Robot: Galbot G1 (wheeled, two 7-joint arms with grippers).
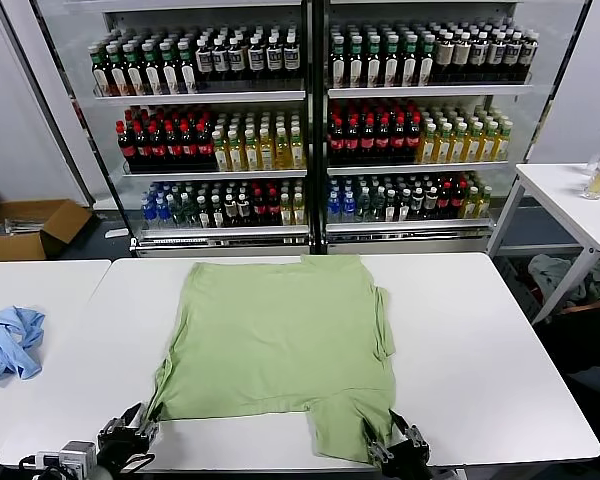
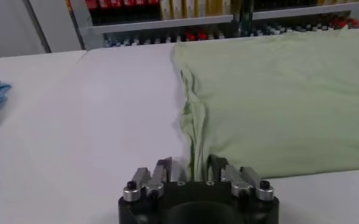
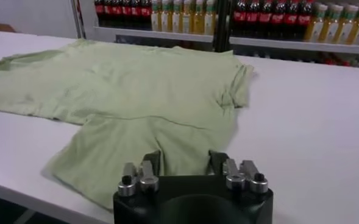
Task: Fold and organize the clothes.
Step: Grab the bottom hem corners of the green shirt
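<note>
Reaching low at the table's near edge, left hand (image 1: 130, 432) and right hand (image 1: 397, 445) close on the shirt (image 1: 280, 340).

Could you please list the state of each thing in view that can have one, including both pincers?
Green shirt: spread flat on the white table, not yet folded, near edge bunched at both corners.
Left pincer: at the shirt's near left corner, fingers either side of the bunched fabric.
Right pincer: at the near right flap, fingers over the cloth.
Blue garment: crumpled on the side table.
Cardboard box: open, on the floor.
</note>
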